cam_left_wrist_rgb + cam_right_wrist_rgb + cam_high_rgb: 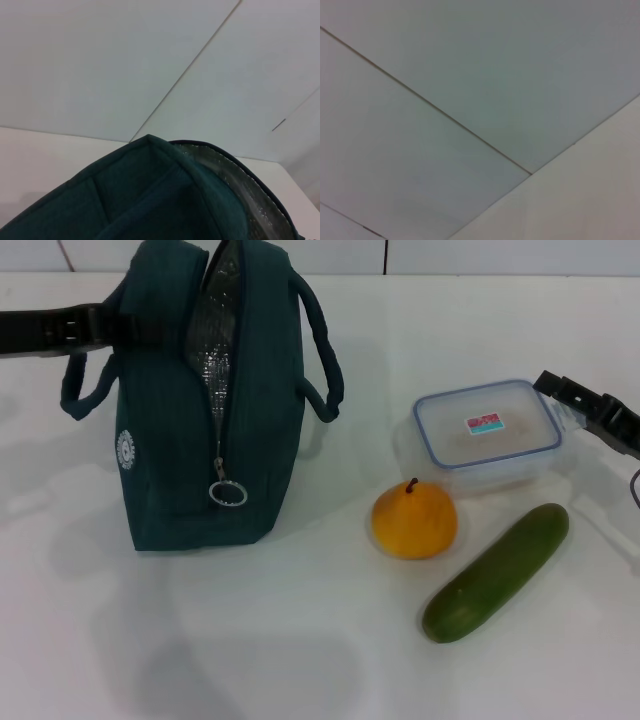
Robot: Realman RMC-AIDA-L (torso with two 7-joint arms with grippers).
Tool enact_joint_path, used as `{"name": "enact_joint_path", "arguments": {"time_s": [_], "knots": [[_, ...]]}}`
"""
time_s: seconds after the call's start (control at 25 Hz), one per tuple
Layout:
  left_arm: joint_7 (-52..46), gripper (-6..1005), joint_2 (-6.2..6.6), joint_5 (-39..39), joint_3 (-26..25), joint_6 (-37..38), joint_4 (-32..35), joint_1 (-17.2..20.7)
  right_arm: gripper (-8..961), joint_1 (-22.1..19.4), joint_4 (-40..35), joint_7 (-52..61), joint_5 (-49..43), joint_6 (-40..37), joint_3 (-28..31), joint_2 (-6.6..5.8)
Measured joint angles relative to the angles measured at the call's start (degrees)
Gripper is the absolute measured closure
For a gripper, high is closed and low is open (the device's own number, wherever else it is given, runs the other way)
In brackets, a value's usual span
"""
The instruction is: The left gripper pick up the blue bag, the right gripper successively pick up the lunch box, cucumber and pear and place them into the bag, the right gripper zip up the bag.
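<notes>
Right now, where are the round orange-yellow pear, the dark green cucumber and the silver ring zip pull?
round orange-yellow pear point(414, 523), head view, middle of its skin
dark green cucumber point(496, 572), head view, mid-length
silver ring zip pull point(228, 492), head view, ring's rim

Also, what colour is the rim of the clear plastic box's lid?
Blue, on the clear rectangular plastic lunch box; the head view shows it best.

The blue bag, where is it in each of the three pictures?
Head view: the blue bag stands upright on the left half of the table, zip open, foil lining showing.
Left wrist view: its teal top edge fills the lower part, very close.
Right wrist view: not in it.
Shared landmark: the silver foil lining.
</notes>
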Motion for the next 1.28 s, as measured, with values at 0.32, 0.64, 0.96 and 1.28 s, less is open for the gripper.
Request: {"name": "enact_joint_path", "arguments": {"time_s": [0.32,0.64,0.96,1.28], "knots": [[0.33,948,0.06,0.25,-0.27,-0.18,-0.16,-0.10,260,0.79,0.79,0.02,0.17,-0.15,-0.12,0.01],[0.35,948,0.16,0.21,-0.36,-0.17,-0.04,-0.22,299,1.09,1.32,0.81,-0.15,-1.01,-0.48,0.09],[0.35,948,0.19,0.13,-0.43,-0.16,-0.05,-0.37,338,0.27,2.23,0.85,0.16,-2.67,-0.08,0.04],[0.35,948,0.17,-0.01,-0.28,-0.17,-0.02,-0.55,546,0.23,2.24,1.40,0.16,-2.74,-0.35,0.00]]}}
